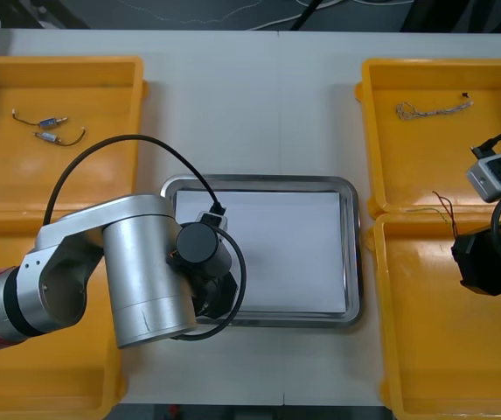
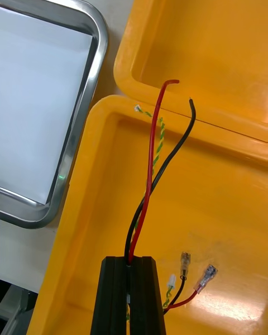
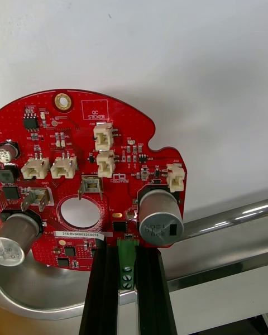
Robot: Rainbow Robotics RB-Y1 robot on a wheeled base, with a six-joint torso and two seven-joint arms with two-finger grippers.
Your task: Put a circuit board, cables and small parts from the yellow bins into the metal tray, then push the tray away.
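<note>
My left gripper (image 3: pixel 127 251) is shut on the near edge of a round red circuit board (image 3: pixel 84 162), fingers clamped on its green terminal block. The board hangs over the near left corner of the metal tray (image 1: pixel 352 254), above its white inside (image 3: pixel 167 44) and just past the shiny rim (image 3: pixel 223 229). In the front view the left gripper (image 1: pixel 213 293) sits under the arm at that corner. My right gripper (image 2: pixel 128 268) is shut on a cable bundle: a red wire (image 2: pixel 151 162), a black wire (image 2: pixel 178 139) and a thin yellow-green twist rise from between the fingers, over the near right yellow bin (image 2: pixel 223 201).
The far right bin holds a twisted cable (image 1: pixel 429 109). Two small metal parts (image 1: pixel 49 129) with short wires lie in the far left bin (image 1: pixel 58 66). The tray's right rim (image 2: pixel 84 106) runs close beside the right bins. My right gripper (image 1: pixel 486 262) stands at the table's right side.
</note>
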